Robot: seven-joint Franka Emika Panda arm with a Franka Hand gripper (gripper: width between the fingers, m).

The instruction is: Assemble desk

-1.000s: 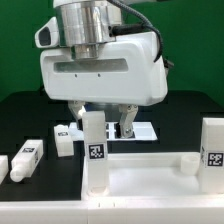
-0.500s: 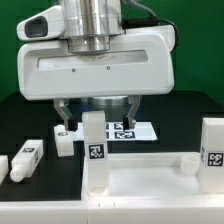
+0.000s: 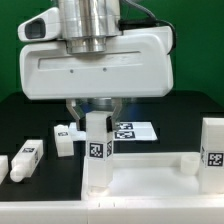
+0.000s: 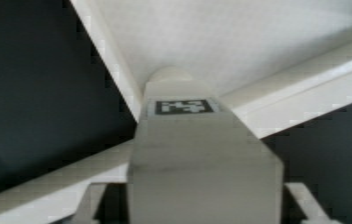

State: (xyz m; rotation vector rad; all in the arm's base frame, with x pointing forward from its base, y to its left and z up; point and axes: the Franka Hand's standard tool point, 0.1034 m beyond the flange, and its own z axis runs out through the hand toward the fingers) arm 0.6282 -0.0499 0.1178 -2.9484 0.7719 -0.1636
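One square white tagged plastic leg, upright at 8 o'clock corner of white rimmed plastic tabletop panel, pinched near top by narrow-set tool.

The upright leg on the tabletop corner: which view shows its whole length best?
The exterior view: the upright leg shows nearly top to bottom, tag facing the camera, at the tabletop corner. The wrist view looks down its length, foreshortening it.

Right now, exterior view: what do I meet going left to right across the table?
Left to right: loose leg lying flat → small tagged white piece → middle upright leg → marker board → right upright leg.
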